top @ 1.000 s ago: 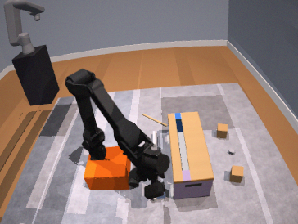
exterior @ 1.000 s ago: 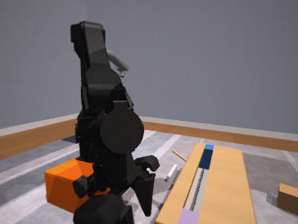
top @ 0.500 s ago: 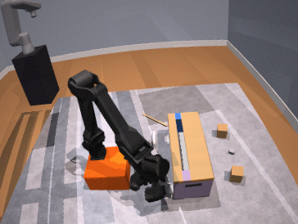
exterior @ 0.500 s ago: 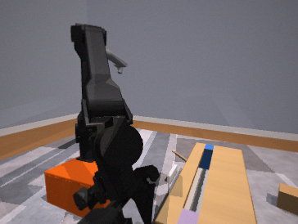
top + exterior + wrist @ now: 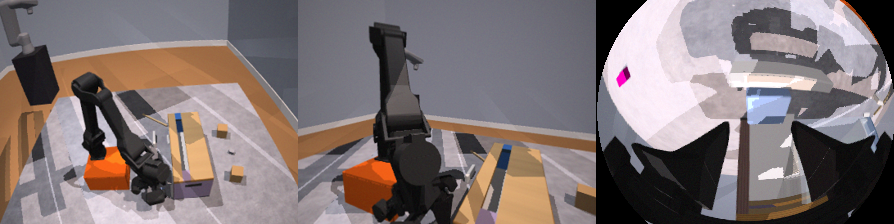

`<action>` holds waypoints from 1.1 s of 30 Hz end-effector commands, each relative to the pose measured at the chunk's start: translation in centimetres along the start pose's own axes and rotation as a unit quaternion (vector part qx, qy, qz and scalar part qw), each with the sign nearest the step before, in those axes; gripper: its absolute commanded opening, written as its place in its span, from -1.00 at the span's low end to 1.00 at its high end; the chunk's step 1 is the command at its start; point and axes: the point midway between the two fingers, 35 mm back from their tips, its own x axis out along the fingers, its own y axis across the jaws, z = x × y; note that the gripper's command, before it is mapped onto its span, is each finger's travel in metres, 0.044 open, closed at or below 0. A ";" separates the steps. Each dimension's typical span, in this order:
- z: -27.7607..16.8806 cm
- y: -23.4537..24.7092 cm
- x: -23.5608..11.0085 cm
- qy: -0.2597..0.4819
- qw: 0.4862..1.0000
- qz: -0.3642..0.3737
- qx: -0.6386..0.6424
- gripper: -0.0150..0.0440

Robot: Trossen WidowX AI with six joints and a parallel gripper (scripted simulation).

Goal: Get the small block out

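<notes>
The wooden-topped box stands upright right of the arm. Through its top slot show a blue part at the far end and a lavender part at the near end. A pale blue, block-like piece lies just beyond the fingertips in the wrist view, beside a cream bar; I cannot tell its exact height. My gripper is open, low at the box's near left side, with nothing held. The arm hides this spot in the exterior view.
The orange base is left of the box. A white tool and a thin stick lie behind the gripper. Wooden cubes sit right of the box. A magenta cube lies far left in the wrist view.
</notes>
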 end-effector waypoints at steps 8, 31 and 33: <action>0.8 -0.2 1.5 0.001 1.000 -0.001 0.002 0.47; 0.2 -0.1 0.4 0.001 1.000 -0.001 0.002 -0.49; -0.2 -0.1 -0.5 0.000 1.000 -0.001 0.001 -0.49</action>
